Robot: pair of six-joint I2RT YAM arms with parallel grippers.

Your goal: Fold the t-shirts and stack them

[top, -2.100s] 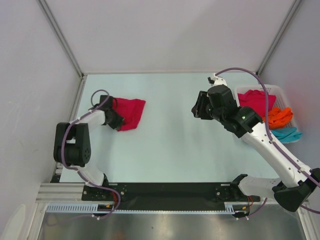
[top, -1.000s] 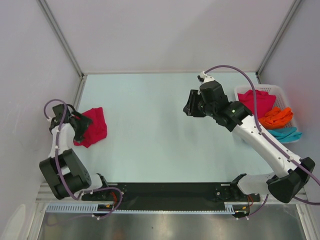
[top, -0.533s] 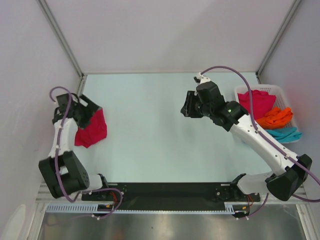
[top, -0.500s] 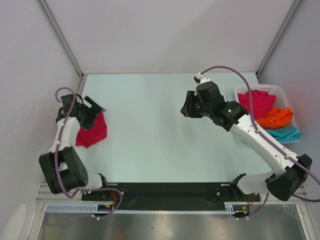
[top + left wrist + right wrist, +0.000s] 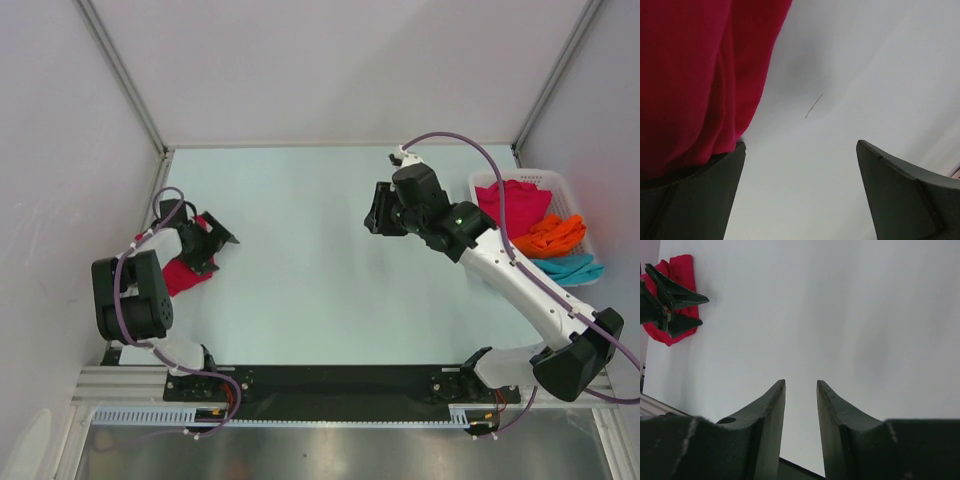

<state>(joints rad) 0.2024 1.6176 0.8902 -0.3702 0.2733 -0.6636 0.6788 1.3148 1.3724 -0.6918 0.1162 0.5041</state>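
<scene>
One t-shirt looks finished. The folded crimson t-shirt (image 5: 178, 276) now lies at the left edge of the table (image 5: 320, 290), at the middle left of the top view. Two seconds ago it sat further in toward the centre, under the left gripper (image 5: 222, 251). Since then that gripper has dragged it aside, let go and spread its jaws wide. Its wrist view shows bare table between them, with red cloth against one finger at the upper left, not pinched.

The right gripper (image 5: 800, 384) has barely shifted. It hangs over the table right of centre, jaws a little apart with nothing between them.

At the right edge the white basket (image 5: 548, 176) holds another crimson shirt (image 5: 508, 200), an orange shirt (image 5: 556, 236) and a teal shirt (image 5: 576, 268), all unfolded.

I judge the parked shirt to be the base of the stack, so the task is early, and the next job is to pull a shirt from the basket.
</scene>
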